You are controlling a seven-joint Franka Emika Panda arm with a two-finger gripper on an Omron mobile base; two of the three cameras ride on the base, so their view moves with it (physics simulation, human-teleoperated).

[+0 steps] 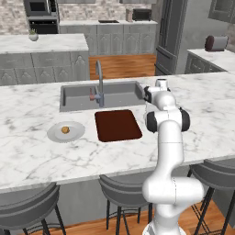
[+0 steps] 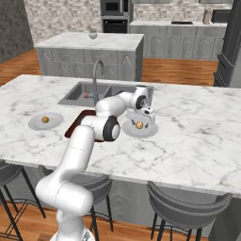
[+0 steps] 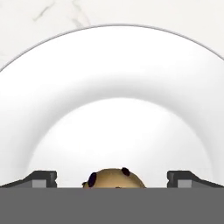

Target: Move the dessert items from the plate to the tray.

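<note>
Spread gripper [image 3: 112, 180] low over a white plate [image 3: 112, 87], one dessert item [image 3: 114, 178] between the open fingertips [image 3: 41, 178], not yet pinched. Farther left, dark tray [image 1: 118, 125] bare. Beyond it, a second dessert item [image 1: 65, 130] on another plate [image 1: 75, 136]. Nothing moved yet; both left.

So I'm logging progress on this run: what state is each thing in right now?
Gripper: open, fingers straddling a dessert item.
Dessert item under the gripper: on its plate, not gripped.
Other dessert item: on the left plate, untouched.
Tray: holds nothing yet.
Faucet: no water visible.
</note>
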